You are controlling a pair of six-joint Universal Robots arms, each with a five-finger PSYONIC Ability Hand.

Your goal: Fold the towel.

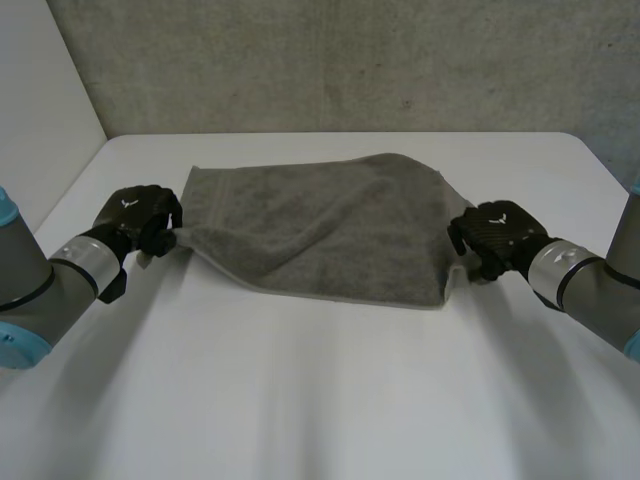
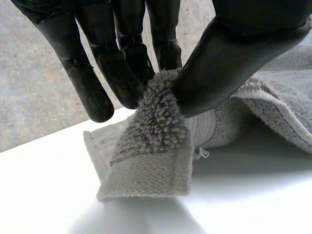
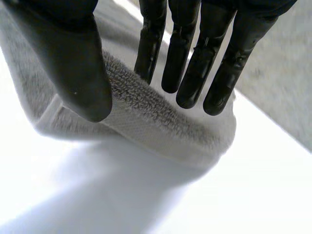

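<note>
Grey towel (image 1: 320, 225) lies rumpled mid table (image 1: 320, 400). Left hand (image 1: 140, 215) at 9 o'clock pinches its corner, thumb against fingers. Right hand (image 1: 495, 235) at 3 o'clock straddles the opposite edge.

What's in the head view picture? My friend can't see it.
Two black robot hands are at a rumpled grey towel on a white table: the left hand pinches a left corner, the right hand is partly open at its right edge.

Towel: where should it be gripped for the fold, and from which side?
By its two near corners, each from its own outer side: the towel lies spread wide, so only edges offer a pinch. The left hand pinches there; the right hand is still partly open.
</note>
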